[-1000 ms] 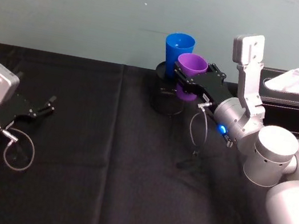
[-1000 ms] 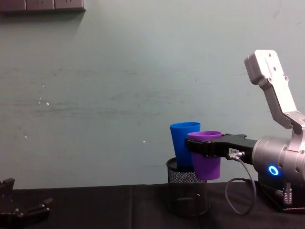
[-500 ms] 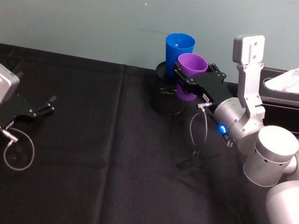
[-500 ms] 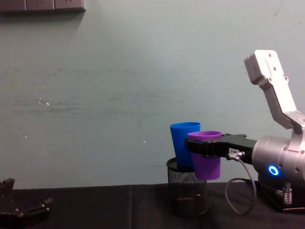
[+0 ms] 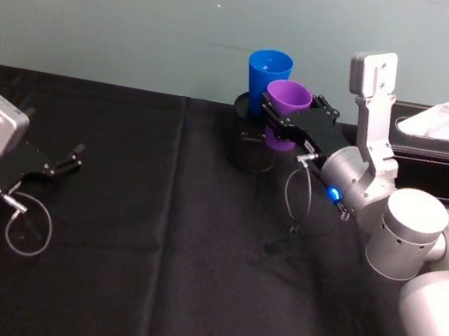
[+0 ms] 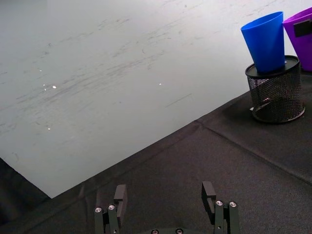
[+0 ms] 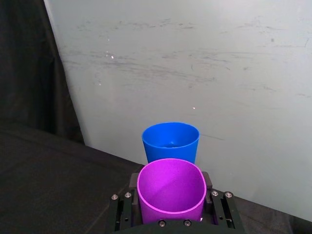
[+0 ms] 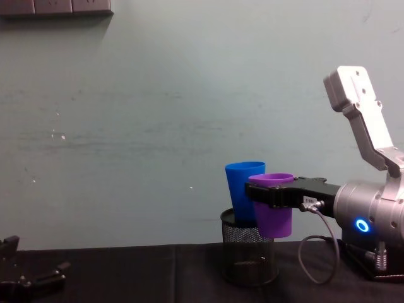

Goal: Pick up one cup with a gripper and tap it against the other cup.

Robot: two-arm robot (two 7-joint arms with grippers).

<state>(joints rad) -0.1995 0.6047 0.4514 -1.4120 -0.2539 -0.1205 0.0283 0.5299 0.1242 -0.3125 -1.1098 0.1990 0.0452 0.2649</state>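
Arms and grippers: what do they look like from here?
Both arms are silver-grey with rounded joints and boxy white-grey wrist links. The right gripper and left gripper are flat, black and two-jawed. Each wrist has a looping grey cable; the right carries a blue ring light, the left a small green light.

The right gripper (image 5: 284, 116) is held up high, clamped around the purple cup; the left gripper (image 5: 64, 163) rests low, fingers apart

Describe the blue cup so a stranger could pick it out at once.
Start at the black tablecloth and follow it back to the pale wall, where a black wire-mesh cylinder holder stands. The tall, tapered bright blue plastic cup stands upright on top of it. Unlike the purple plastic cup held in the right gripper beside it, no fingers grip it.
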